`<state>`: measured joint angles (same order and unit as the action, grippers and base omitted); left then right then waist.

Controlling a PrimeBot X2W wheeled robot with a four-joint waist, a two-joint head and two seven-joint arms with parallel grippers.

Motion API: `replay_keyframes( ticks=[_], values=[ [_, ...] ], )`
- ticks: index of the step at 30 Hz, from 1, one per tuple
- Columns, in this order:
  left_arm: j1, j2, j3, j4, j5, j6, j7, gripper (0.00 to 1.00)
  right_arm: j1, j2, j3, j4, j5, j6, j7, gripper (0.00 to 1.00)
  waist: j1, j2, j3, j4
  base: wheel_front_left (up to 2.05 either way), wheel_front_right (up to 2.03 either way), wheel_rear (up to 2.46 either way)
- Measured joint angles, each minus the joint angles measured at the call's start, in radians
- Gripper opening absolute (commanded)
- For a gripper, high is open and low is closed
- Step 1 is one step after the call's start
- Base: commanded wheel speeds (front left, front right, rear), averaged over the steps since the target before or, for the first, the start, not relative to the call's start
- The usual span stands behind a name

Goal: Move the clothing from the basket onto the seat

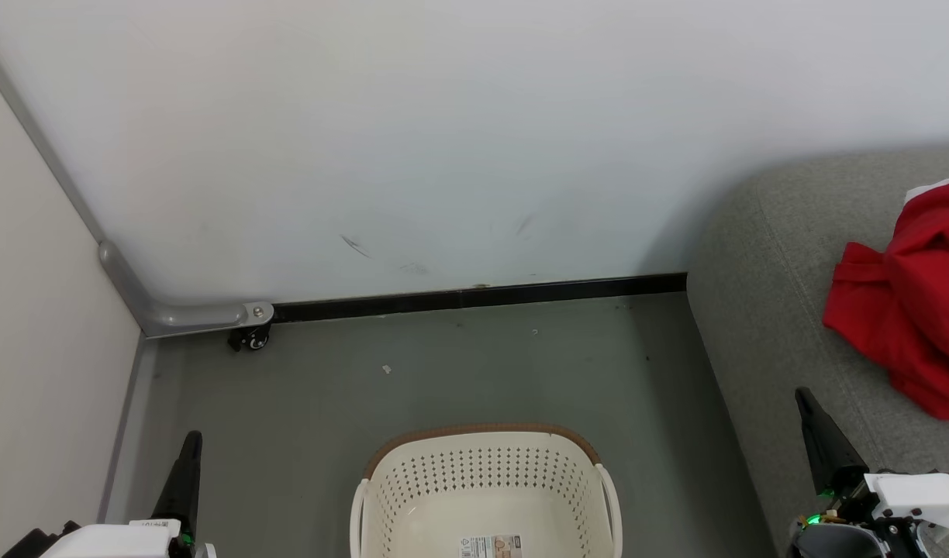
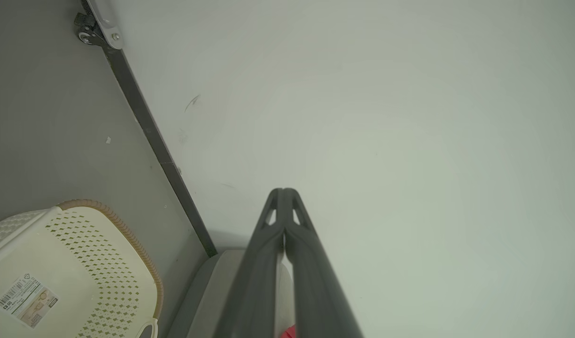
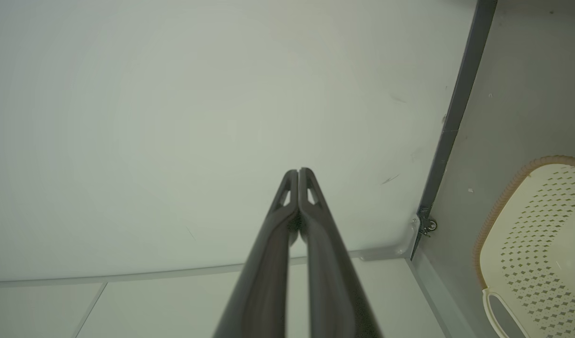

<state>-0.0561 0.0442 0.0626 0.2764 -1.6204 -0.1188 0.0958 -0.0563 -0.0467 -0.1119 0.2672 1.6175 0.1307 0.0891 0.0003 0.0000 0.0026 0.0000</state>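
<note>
On the right, across the grey seat [image 1: 761, 310], the red clothing [image 1: 909, 310] lay in a loose heap, well apart from the cream basket [image 1: 482, 473] on the floor [image 1: 443, 372] near the robot, whose visible part held nothing but a barcode sticker [image 1: 490, 546] on its bottom. Both pincers were pressed tight and empty, the left gripper [image 1: 191, 449] low at the near left and the right gripper [image 1: 806, 403] at the seat's near edge, each pointing toward the far wall [image 1: 443, 155]. With the basket bare, the arms seemed parked at rest and the job looked unfinished.
</note>
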Motion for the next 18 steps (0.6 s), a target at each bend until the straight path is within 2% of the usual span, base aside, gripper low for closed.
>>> replay_keyframes(
  ticks=[18],
  values=[
    [-0.004, 0.000, 0.001, 0.001, 0.000, -0.004, 0.000, 0.00, -0.001, 0.000, -0.001, 0.000, 0.000, 0.000, 0.000, 0.00, -0.0001, 0.0000, 0.000, 0.000, 0.00, 0.00, 0.00]
  ],
)
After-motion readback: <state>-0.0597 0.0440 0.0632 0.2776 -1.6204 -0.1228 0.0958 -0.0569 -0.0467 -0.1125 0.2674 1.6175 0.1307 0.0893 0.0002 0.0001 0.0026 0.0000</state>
